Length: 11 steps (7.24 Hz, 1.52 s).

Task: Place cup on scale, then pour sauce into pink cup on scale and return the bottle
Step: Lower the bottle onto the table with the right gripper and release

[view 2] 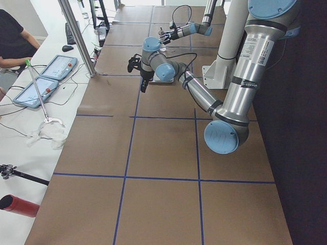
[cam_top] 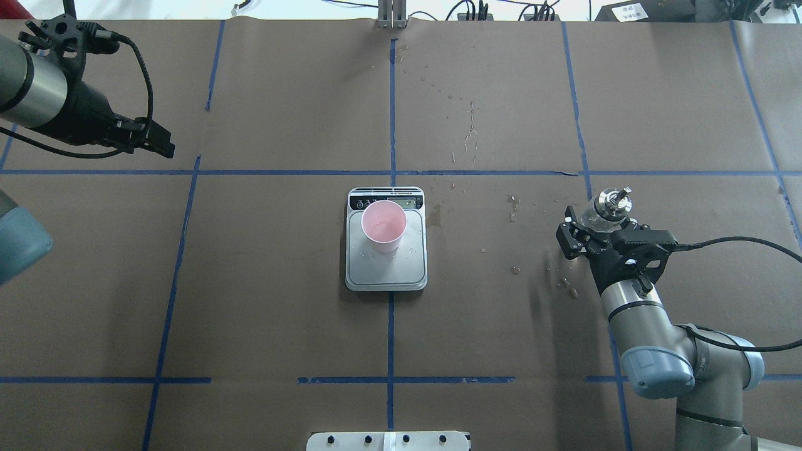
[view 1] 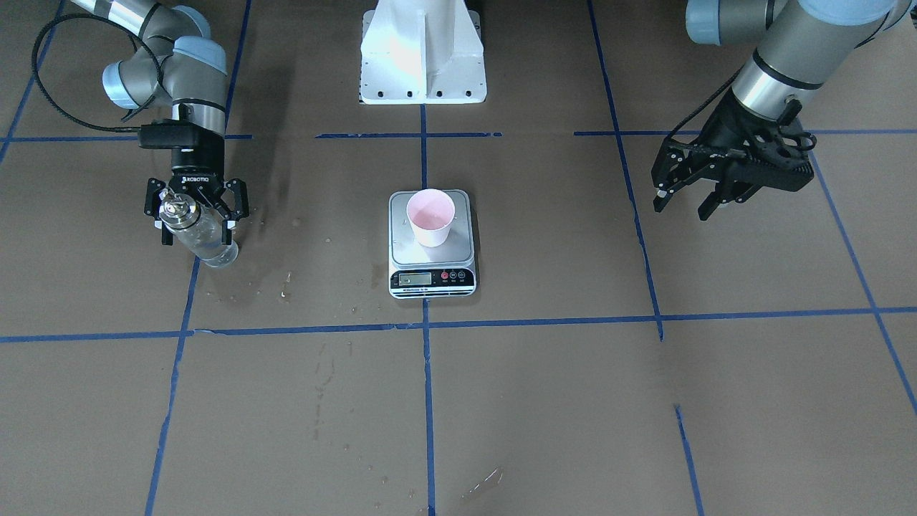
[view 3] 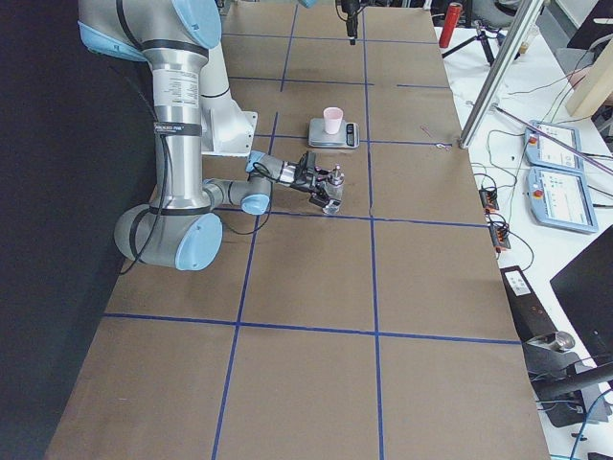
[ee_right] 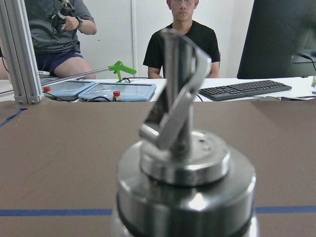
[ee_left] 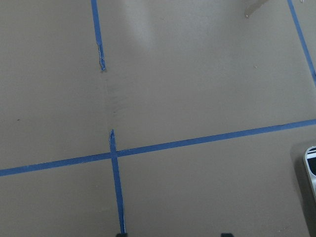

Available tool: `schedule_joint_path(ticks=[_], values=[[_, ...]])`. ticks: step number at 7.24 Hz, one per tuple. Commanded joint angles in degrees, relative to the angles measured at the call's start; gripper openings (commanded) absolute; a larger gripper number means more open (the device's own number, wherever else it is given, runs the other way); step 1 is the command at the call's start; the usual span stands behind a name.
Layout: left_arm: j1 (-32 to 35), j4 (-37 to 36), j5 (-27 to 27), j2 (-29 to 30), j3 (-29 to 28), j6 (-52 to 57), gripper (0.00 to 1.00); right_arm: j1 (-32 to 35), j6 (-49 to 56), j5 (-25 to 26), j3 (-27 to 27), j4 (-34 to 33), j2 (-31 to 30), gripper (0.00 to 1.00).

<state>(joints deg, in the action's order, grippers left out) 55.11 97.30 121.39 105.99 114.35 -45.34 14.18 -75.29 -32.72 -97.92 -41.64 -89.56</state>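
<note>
**Overhead view, read from its left edge to its right.** At the far left we see the left gripper (cam_top: pixel 161 145) hanging above the table (cam_top: pixel 282 313), well apart from every object. In the front-facing view its fingers (view 1: pixel 659 202) are spread apart and hold nothing, so the tool is released. Its wrist camera takes in only brown paper, blue tape lines and one corner of the scale (ee_left: pixel 311 170).

At the centre we find the scale (cam_top: pixel 388 272), lying flat on a blue tape line with its display strip on the side away from the robot. The cup (cam_top: pixel 384 225) stands upright on the silver platform, toward the display end and within the platform's edges. We cannot tell whether it contains liquid.

Between the scale and the right arm we note scattered wet spots (cam_top: pixel 567 288) on the paper.

At the right, the right gripper (view 1: pixel 198 233) is opening to release the bottle (view 1: pixel 208 244), one finger on each side of it. The bottle is roughly upright, with its silver pourer cap (cam_top: pixel 611 202) uppermost, and it is well apart from the scale. We cannot tell whether its base touches the table.
</note>
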Motion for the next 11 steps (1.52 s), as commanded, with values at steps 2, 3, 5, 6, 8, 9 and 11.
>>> schedule_joint_path(ticks=[2, 3, 5, 6, 8, 9, 11], values=[[0.0, 0.0, 0.07, 0.01, 0.0, 0.08, 0.7, -2.13, -0.9, 1.51, -0.52, 0.07, -0.27, 1.0], [0.09, 0.0, 0.07, -0.08, 0.09, 0.08, 0.7, -3.62, -1.34, 2.65, -1.04, 0.07, -0.79, 1.0], [0.0, 0.0, 0.07, -0.16, 0.0, 0.08, 0.7, -5.73, -2.74, 4.06, -1.65, 0.15, -2.45, 1.0], [0.09, 0.0, 0.07, -0.08, 0.09, 0.08, 0.7, -7.13, -3.01, 4.76, -3.23, 0.15, -4.21, 1.0], [0.09, 0.0, 0.07, -0.08, 0.09, -0.01, 0.7, -10.56, -5.03, 6.86, -4.91, 0.07, -6.15, 1.0], [0.0, 0.0, 0.07, -0.16, 0.09, 0.08, 0.7, -12.14, -5.3, 7.66, -5.0, 0.15, -7.03, 1.0], [0.0, 0.0, 0.07, -0.25, 0.0, 0.08, 0.7, -13.91, -5.82, 7.33, -8.06, 1.98, -13.75, 1.0]])
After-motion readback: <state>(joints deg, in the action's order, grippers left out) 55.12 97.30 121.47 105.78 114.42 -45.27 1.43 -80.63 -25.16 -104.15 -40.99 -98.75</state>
